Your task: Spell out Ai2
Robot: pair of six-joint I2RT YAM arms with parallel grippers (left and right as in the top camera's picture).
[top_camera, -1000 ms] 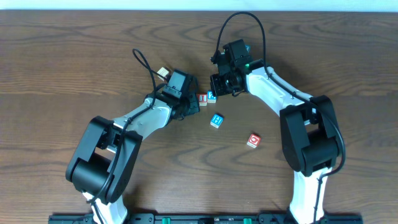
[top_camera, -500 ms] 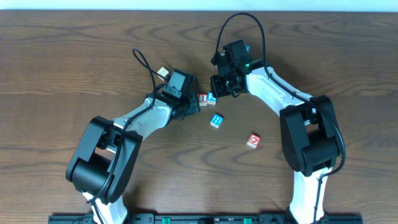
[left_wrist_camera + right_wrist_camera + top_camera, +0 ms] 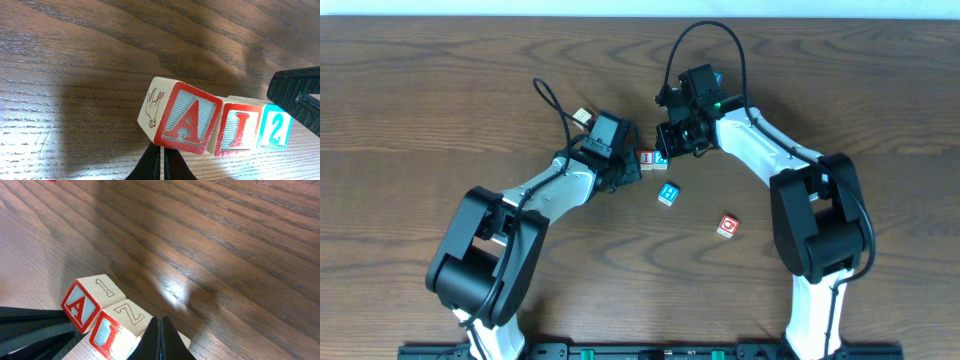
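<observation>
A cube (image 3: 187, 117), I cube (image 3: 239, 127), 2 cube (image 3: 274, 130): three lettered wooden cubes in one row on the worktop (image 3: 440, 90), reading A-I-2 in the left wrist view. A and I are red-bordered and touch each other; the 2 is blue-bordered and sits against the I. The row lies mid-worktop, between the two arms.
Left fingers (image 3: 161, 162): pressed together, nothing between them, tips at the lower front edge of the A cube; whether they touch it cannot be told.
Right fingers (image 3: 160, 337): closed to a single point, gripping nothing, over the 2 end of the row, hiding most of that cube in the right wrist view.
H cube (image 3: 668, 193), blue: apart from the row, nearer the robot base.
O cube (image 3: 727, 226), red: further off, toward the robot's right.
</observation>
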